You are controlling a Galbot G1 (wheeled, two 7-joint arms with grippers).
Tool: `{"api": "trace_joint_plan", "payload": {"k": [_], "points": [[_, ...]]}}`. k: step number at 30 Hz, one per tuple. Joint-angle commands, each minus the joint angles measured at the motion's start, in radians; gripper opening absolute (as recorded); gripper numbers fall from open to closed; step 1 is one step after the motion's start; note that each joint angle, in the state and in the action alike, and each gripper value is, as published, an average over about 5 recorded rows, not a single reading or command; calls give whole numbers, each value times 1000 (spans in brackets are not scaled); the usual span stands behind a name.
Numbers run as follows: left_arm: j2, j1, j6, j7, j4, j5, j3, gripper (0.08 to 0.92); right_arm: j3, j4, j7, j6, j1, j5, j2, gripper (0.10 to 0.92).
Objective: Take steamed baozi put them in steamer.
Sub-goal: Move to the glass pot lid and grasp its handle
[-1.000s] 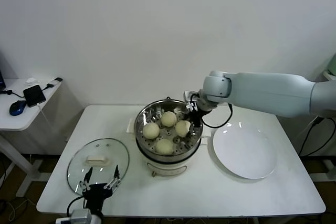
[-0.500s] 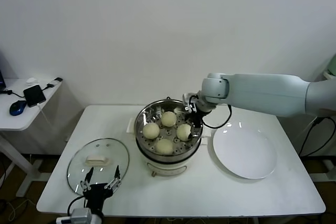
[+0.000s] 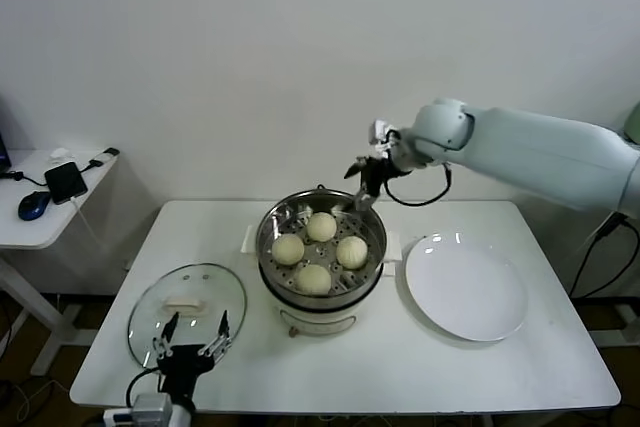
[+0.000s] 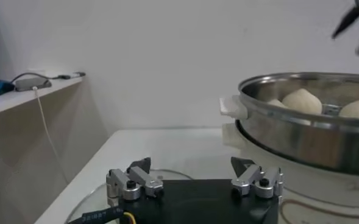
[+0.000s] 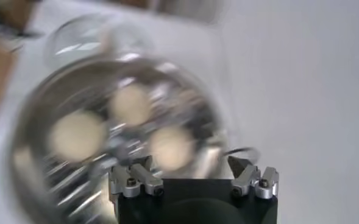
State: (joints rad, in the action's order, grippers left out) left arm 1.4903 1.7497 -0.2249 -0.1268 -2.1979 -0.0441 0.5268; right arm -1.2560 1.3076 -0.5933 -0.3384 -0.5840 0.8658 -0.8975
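Several cream-white steamed baozi lie on the perforated tray inside the steel steamer at the table's middle. My right gripper hangs above the steamer's far right rim, open and empty. In the right wrist view that gripper looks down on the blurred baozi, fingers apart with nothing between them. My left gripper is parked open near the table's front left edge, over the glass lid. In the left wrist view the left gripper faces the back wall, with the steamer off to the right, where baozi show above the rim.
A flat white plate lies right of the steamer. The round glass lid with a white handle lies at the front left. A side table with a phone and a mouse stands beyond the left edge. A white wall rises behind.
My right gripper has opened, leaving a baozi on the steamer's right side, and has risen up and back out of the pot. The left arm has not moved.
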Motion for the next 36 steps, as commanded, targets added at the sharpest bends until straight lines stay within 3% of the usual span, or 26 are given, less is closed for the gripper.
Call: {"api": "trace_joint_plan", "payload": {"k": [1,6,11,15,26,36], "points": [[1,-19,11,11,-1,2,2,823,719,24,427,148,559,-181,336,823],[-5,-39,56,3,16,36,8,823,1184,90,591,194,1037,-221,398,823],[-11,-54,98,-3,30,60,18,823,1663,157,604,221,1496,-264,285,823],[-24,-64,123,12,37,76,26,823,1862,208,578,292,1737,-288,159,823],[-47,-91,265,11,118,299,45,823,1916,251,520,500,2003,-407,-143,823],[-116,-78,322,-225,232,792,61,823,1857,248,510,546,2019,-507,-285,823]]}}
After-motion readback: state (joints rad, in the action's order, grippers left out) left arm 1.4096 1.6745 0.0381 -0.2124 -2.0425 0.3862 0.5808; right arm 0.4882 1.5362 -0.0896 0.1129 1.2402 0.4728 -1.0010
